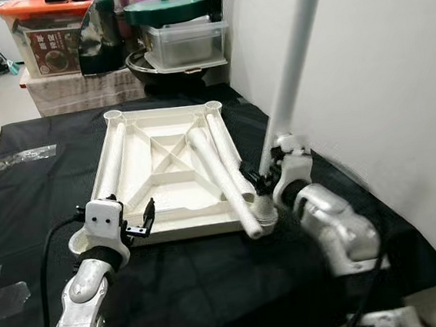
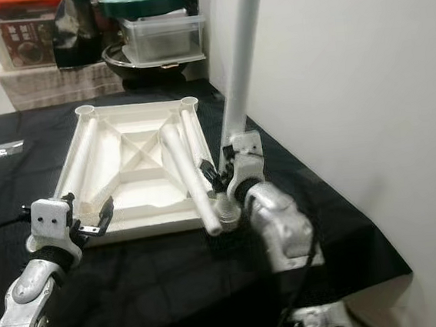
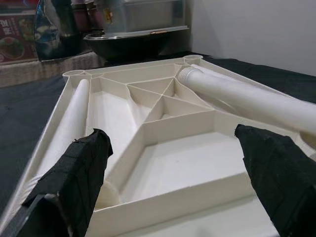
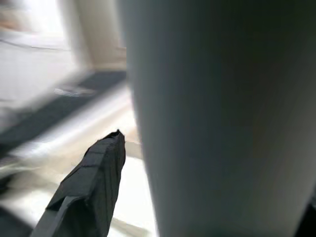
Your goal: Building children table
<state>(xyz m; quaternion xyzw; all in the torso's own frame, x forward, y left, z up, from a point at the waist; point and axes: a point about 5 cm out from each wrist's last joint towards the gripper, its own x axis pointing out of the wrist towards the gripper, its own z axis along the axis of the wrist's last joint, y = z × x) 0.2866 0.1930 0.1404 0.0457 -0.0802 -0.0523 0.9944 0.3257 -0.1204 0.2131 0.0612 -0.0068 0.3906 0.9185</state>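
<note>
At the near edge of the black-draped worktop (image 1: pixel 214 287), my left end effector (image 1: pixel 135 222) hovered with fingers spread wide, just short of the upturned white tabletop (image 1: pixel 169 176). My right end effector (image 1: pixel 269 175) gripped a white table leg (image 1: pixel 290 71), holding it nearly upright over the tabletop's near right corner. Three more legs lay inside the tabletop's ribbed underside: one along the left rim (image 1: pixel 113 162), two toward the right (image 1: pixel 218 180). Beyond, storage boxes (image 1: pixel 43 33) and a dark wok (image 1: pixel 178 65) stood by the wall.
</note>
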